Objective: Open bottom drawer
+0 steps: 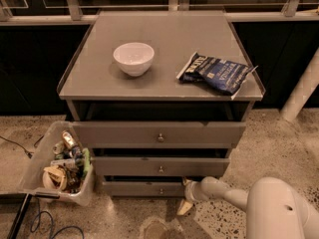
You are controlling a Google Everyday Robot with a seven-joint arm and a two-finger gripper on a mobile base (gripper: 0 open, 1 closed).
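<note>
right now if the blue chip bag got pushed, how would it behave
Probably light and floppy: the chip bag looks crumpled and lies flat. It would likely slide on the smooth cabinet top, not roll. The hand is down at the bottom drawer.

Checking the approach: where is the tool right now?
Low in the camera view, right of centre, the tool is at the front of the bottom drawer, just right of its knob.

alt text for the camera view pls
The robot's gripper sits low at the right end of the bottom drawer of a grey three-drawer cabinet. A white bowl and a blue snack bag lie on top.
</note>
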